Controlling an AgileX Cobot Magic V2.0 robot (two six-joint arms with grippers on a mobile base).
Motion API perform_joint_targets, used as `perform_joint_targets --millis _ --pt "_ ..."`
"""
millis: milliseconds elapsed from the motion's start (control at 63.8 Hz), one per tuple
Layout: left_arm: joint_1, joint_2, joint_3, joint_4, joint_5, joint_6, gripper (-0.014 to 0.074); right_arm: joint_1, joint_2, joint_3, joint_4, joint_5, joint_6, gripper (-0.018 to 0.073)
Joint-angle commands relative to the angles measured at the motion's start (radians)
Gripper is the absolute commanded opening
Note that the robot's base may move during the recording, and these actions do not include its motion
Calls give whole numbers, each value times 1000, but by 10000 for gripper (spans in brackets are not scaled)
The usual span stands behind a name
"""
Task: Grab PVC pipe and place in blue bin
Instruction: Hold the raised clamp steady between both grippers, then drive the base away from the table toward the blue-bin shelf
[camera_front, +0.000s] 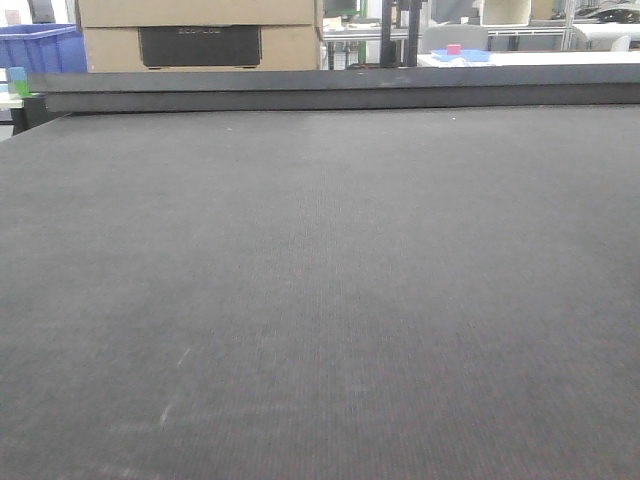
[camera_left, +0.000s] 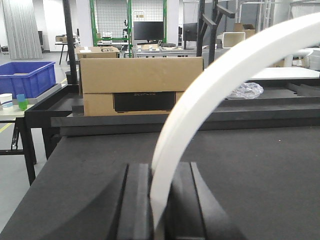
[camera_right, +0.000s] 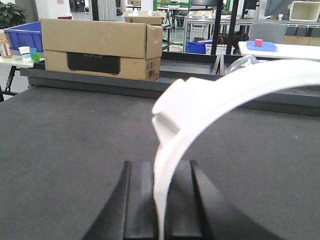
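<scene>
Both left fingers (camera_left: 137, 202) and right fingers (camera_right: 135, 202) tight around curved PVC pipe (camera_left: 200, 100).

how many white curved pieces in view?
2. One white curved plastic piece clamped in the left hand, second white curved piece in the right hand. More may be hidden.

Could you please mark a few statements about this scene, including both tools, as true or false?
1. The left tool is clamped on a white curved plastic piece. True.
2. The right tool is open and holds nothing. False: it is shut on a white arched plastic piece.
3. A brown cardboard box stands beyond the dark table. True.
4. The blue plastic bin sits in the middle of the dark table. False: it stands off the table, at the far left.
</scene>
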Motion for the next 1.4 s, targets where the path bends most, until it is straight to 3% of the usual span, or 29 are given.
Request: perform_joint_targets --millis 0,1379 --pt "-8 -4 -8 -4 -32 -8 -111 3 -3 -1 -9 -30 -6 -162" --pt "-8 -4 -8 -4 -32 -8 -111 3 -3 -1 -9 -30 -6 -162"
